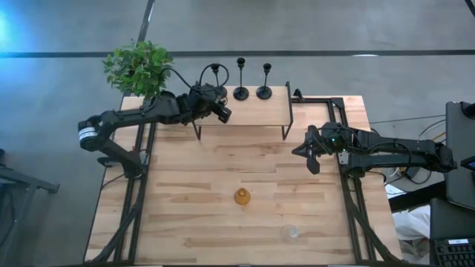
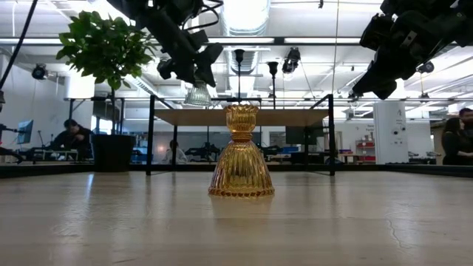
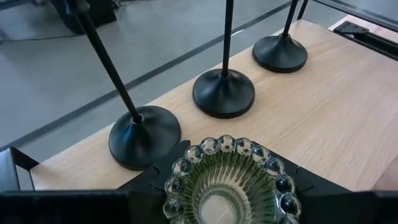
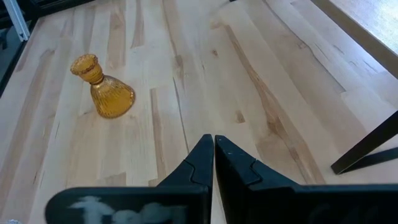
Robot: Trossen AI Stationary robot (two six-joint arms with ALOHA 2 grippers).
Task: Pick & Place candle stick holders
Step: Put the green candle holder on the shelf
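Note:
Three black candle stick holders (image 1: 241, 81) stand by their round bases along the far edge of a raised wooden shelf (image 1: 252, 115); the left wrist view shows those bases (image 3: 224, 92) close ahead. My left gripper (image 1: 223, 111) hovers over the shelf's left part, shut on a greenish ribbed glass vase (image 3: 227, 183), which also shows in the low view (image 2: 198, 94). My right gripper (image 1: 303, 152) hangs shut and empty above the table's right side, in front of the shelf. My left gripper pinches the greenish glass vase between its two fingers (image 3: 144, 183), one on each side above the beaded bottom rim (image 3: 177, 169). The fingers slant down from the table's left toward the far edge. The vase sits about upright; whether it touches the shelf, I cannot tell.
An amber glass vase (image 1: 241, 196) stands mid-table and a clear glass one (image 1: 289, 233) nearer the front edge. A potted plant (image 1: 139, 67) sits at the far left corner. The shelf's black legs (image 1: 286, 132) stand on the table. Black frame rails run along both sides.

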